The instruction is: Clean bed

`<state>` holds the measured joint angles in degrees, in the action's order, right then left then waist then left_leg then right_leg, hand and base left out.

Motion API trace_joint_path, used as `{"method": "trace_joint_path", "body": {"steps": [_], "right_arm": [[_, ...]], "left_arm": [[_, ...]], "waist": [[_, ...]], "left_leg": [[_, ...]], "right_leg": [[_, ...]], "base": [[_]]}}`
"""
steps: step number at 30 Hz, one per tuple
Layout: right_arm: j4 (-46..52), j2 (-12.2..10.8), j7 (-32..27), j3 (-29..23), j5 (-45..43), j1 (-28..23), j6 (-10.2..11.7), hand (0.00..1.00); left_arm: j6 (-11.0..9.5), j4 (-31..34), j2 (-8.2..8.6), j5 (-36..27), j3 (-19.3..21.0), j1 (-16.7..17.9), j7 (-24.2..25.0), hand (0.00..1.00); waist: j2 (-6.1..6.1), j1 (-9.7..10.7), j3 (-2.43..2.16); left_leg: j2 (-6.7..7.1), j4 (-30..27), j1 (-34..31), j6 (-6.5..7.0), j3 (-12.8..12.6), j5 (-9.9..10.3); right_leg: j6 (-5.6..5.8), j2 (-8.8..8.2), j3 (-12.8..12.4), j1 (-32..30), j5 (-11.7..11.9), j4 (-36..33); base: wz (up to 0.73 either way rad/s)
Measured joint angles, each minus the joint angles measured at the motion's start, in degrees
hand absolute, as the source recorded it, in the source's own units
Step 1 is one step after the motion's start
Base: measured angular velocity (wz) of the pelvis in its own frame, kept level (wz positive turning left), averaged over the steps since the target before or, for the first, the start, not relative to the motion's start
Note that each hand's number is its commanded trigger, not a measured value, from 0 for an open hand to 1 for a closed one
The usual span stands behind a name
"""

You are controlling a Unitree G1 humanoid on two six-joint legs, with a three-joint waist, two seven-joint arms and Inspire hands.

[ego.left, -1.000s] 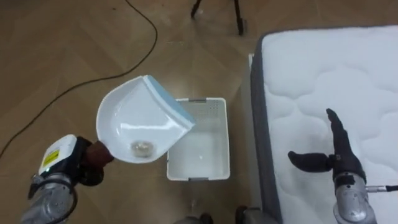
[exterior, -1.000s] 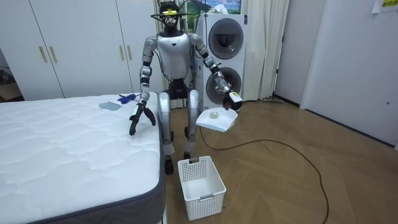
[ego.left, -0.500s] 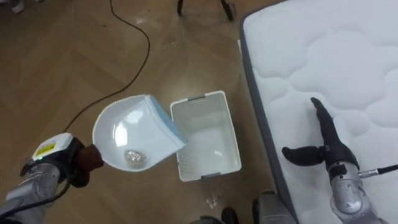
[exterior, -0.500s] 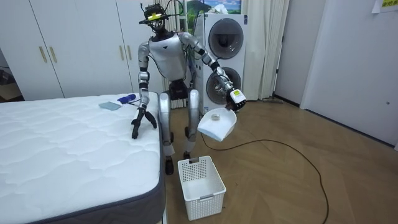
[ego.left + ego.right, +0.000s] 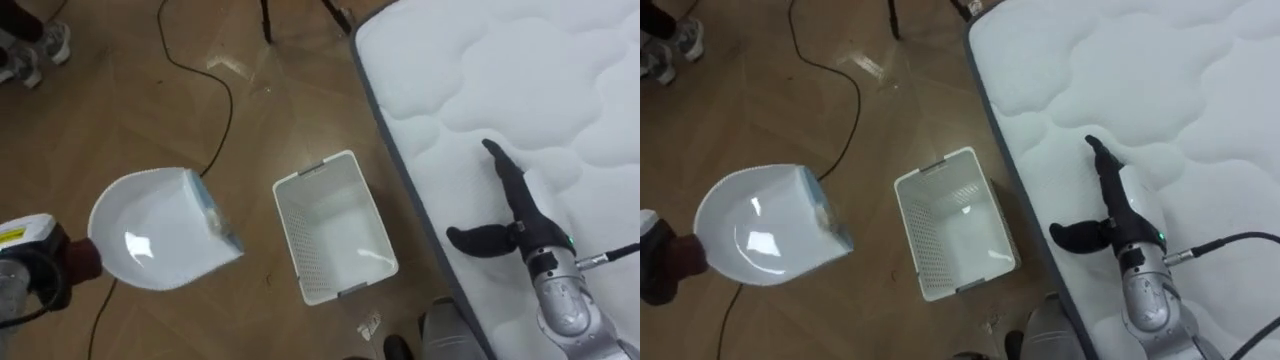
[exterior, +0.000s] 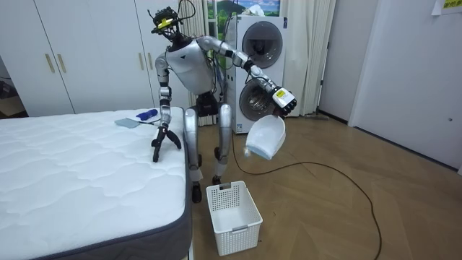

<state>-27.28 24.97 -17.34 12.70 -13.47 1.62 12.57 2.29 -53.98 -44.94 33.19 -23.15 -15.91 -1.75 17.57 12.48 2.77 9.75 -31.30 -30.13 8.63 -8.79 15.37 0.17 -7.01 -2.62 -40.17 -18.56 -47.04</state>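
The left hand is closed round the dark handle of a white dustpan, which juts out to that hand's right with its blue-edged lip facing the basket. The bowl looks empty apart from a glint of light and a clear crumpled scrap at the lip. The right hand hangs over the near edge of the bed, fingers straight and together, thumb stuck out sideways, holding nothing. I cannot tell whether it touches the mattress.

Between the two hands a white basket stands on the floor, just beside the bed's edge and a little apart from the pan's lip, so the pan is beside it rather than over it. A small pale scrap lies on the floor close to the basket's near end. In the room view the pan hangs tilted, mouth down, from the raised left hand, higher than the basket. Beyond the right hand, at the bed's far end, lie some blue things.

The step looks like tipping the pan out into the basket, and it seems all but finished. The next move probably calls for levelling the pan, carrying it to the mattress and going after those blue things.
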Motion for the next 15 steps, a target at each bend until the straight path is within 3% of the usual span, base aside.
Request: {"method": "trace_joint_path", "body": {"steps": [4, 9, 11, 15], "right_arm": [[0.75, 0.16, 0.03, 0.73, 0.83, 0.36, 0.04, 0.00], [0.69, 0.51, 0.71, 1.21, 2.24, 0.91, 0.72, 0.00], [0.53, 1.23, 1.28, 1.48, 2.25, 1.62, 1.84, 0.00], [-0.35, 1.89, 1.22, 2.33, 2.38, 1.97, 3.53, 0.00]], "left_arm": [[0.18, 0.59, -1.67, 2.29, -0.32, -0.40, -0.08, 1.00], [0.19, 2.91, -3.91, 5.23, -4.45, -1.19, -0.22, 1.00], [0.10, 3.32, -4.44, 5.24, -5.35, -1.59, -0.23, 1.00], [-0.14, 3.18, -5.49, 5.19, -8.48, -3.91, -0.31, 1.00]], "waist": [[0.15, 0.29, 0.05], [0.34, 1.70, 0.15], [1.22, 2.74, 0.68], [1.79, 3.52, 0.97]], "left_leg": [[0.05, 0.45, -0.02, 0.00, -1.49, 0.01], [0.15, 0.58, 0.09, 0.00, -3.50, 0.01], [0.16, 0.53, -0.05, 0.03, -3.48, -0.02], [0.13, 0.65, 0.21, 0.03, -3.75, -0.02]], "right_leg": [[0.06, -0.20, -1.09, -1.03, -0.26, -1.00], [0.05, -1.08, -1.18, -1.64, -1.12, -2.55], [0.04, -1.15, -1.29, -1.65, -1.22, -2.57], [0.04, -0.84, -1.95, -1.57, -1.42, -2.31]], "base": [[-0.05], [0.08], [0.07], [0.00]]}}
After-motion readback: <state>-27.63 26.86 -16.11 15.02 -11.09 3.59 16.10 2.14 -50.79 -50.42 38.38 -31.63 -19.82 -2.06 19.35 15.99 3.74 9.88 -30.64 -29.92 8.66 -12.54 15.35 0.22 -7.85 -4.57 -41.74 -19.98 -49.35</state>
